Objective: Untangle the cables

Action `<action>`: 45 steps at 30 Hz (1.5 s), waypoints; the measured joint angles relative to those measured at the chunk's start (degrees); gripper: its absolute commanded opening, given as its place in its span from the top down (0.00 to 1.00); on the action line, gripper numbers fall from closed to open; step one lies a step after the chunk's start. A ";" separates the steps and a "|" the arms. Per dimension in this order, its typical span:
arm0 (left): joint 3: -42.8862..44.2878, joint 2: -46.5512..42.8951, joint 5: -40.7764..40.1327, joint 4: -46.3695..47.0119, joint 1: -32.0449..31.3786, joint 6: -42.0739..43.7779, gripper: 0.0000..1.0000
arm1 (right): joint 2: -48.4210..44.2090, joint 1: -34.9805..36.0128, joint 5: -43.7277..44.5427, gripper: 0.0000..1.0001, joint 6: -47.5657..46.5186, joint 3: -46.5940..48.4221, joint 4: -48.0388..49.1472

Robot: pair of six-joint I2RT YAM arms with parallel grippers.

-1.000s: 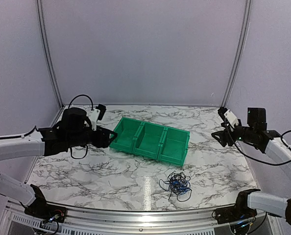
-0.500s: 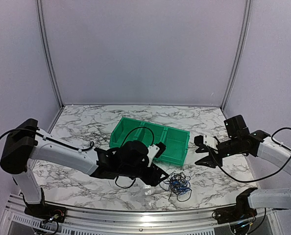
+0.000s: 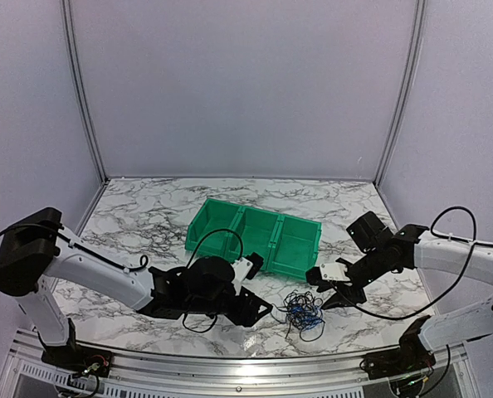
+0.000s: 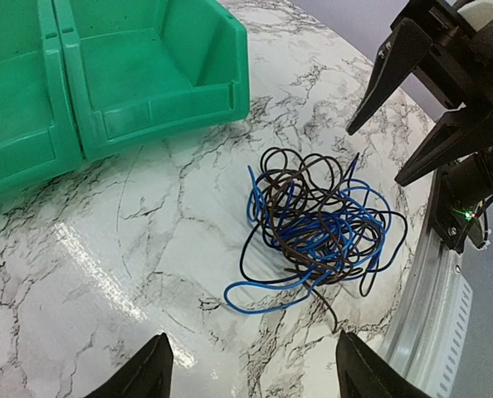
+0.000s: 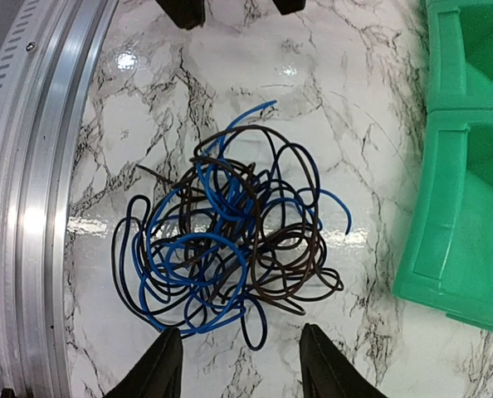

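Marble table (image 3: pixel 130 249), purple walls (image 3: pixel 246 83) behind. Left gripper (image 4: pixel 251 373) jaws spread wide, right gripper (image 5: pixel 242 365) jaws about half open and closing, both gripping nothing, flanking the cables (image 4: pixel 313 224), a dark-and-blue knot lying between green bin (image 3: pixel 255 236) and front rail (image 5: pixel 31 207).

a robotics lab test cell: plain pale lilac panels (image 3: pixel 246 83) close in the back and both sides, held by aluminium uprights (image 3: pixel 79 91), around a marble-patterned table (image 3: pixel 139 220) edged with a metal rail (image 3: pixel 230 369). a left arm (image 3: pixel 97 267) and a right arm (image 3: pixel 466 259), white with black joints and loose black leads, reach over the tabletop, where a green three-compartment bin (image 3: pixel 292 265) sits.
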 measured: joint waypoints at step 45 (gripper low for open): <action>-16.48 -13.05 -28.20 12.20 -6.16 -4.55 0.17 | 23.74 8.41 -12.63 1.00 20.20 12.07 17.70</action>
